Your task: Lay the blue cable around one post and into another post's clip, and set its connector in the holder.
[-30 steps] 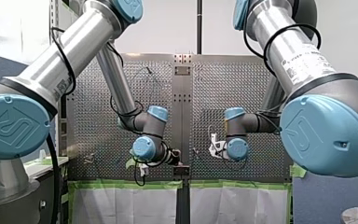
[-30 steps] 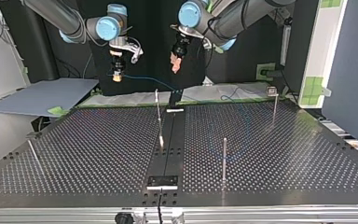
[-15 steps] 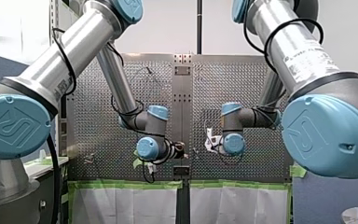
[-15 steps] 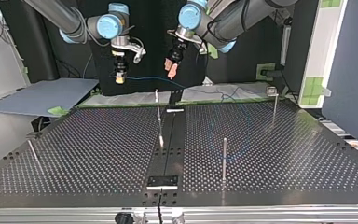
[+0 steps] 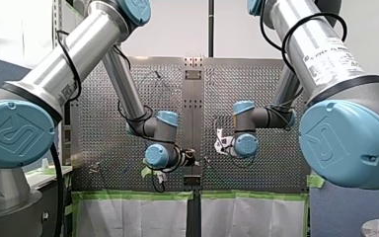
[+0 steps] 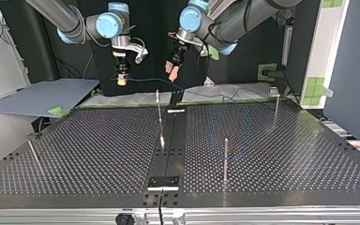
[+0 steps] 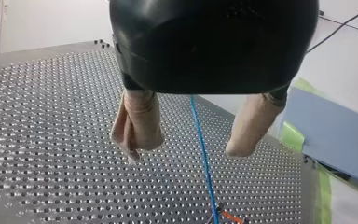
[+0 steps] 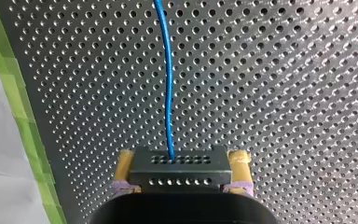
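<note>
The big gray tabletop [image 6: 84, 150] is full of little holes. The robot's left arm [image 6: 236, 16] comes in at the top view's right. Its right arm [image 6: 58, 14] comes in at that view's left. Both arms reach down over the far edge of the tabletop. Thin metal posts stand on the tabletop: a middle post [image 6: 159, 110], and a near post [image 6: 225, 159] and a far post [image 6: 276, 108] at the view's right. The left tool [image 7: 186, 151] hangs above the tabletop with its two beige fingers [image 7: 137, 123] spread wide apart, and they hold nothing. The right tool [image 8: 182, 161] has its yellow fingers [image 8: 123, 163] pressed in on the black connector [image 8: 182, 175], one on each side. The blue cable [image 8: 169, 93] comes out of the middle of that connector. In the top view it runs through the air from the right tool across to the left tool. In the left wrist view it goes between the spread fingers and touches neither one. It passes near the top of the middle post, but it is not clear if it touches that post.
</note>
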